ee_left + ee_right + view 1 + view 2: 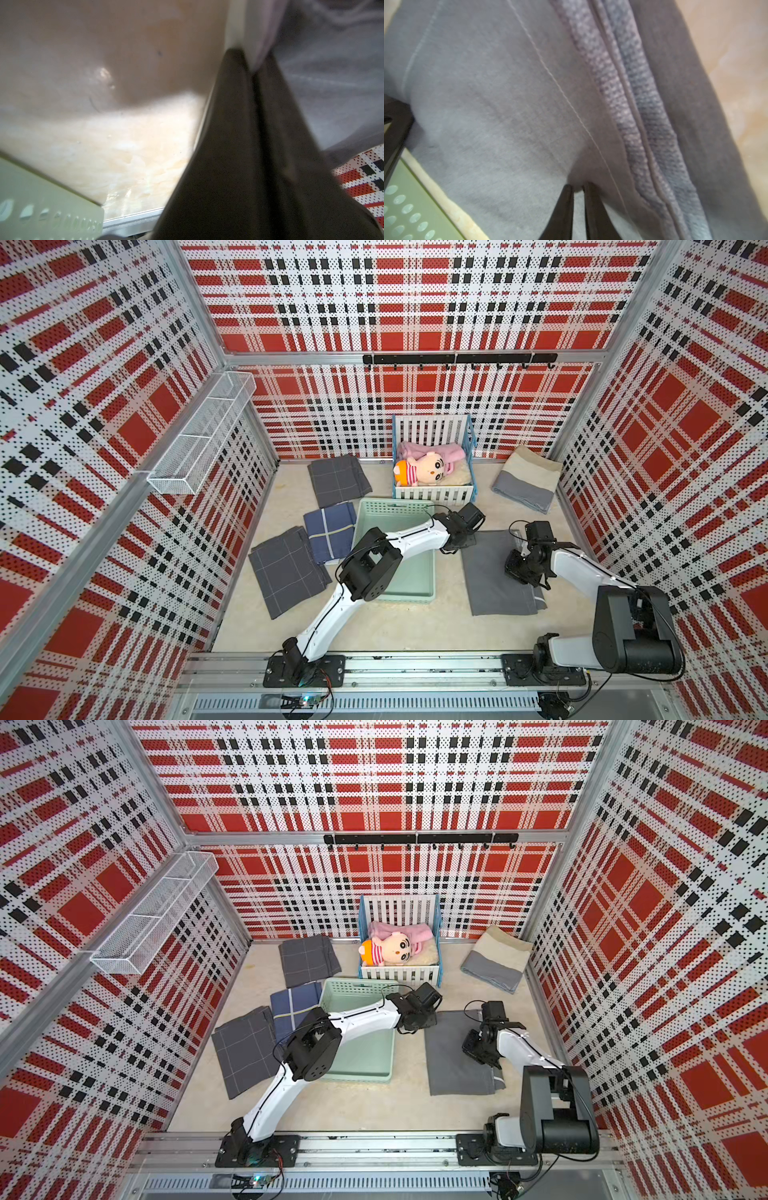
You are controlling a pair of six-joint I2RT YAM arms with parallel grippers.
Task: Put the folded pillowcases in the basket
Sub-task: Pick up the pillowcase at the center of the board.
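Note:
The folded pillowcase [494, 585] [453, 1065] is plain grey and lies flat on the beige floor, just right of the pale mint-green basket [390, 506] [353, 990]. My left arm reaches across the basket. The left gripper [455, 547] [252, 69] sits at the pillowcase's far left corner, shut, with the cloth's pale edge pinched at its tips. My right gripper [515, 568] [578, 187] presses on the pillowcase's right part [488, 104], its fingers nearly together round a small bump of cloth. In both top views the basket holds nothing but the arm's shadow.
Left of the basket lie three folded cloths: dark grey checked [286, 572], blue [330, 531], grey [338, 481]. A toy crib [432, 493] with a doll stands behind the basket. A beige-and-grey folded cloth [528, 481] lies far right. A wire rack [199, 435] hangs on the left wall.

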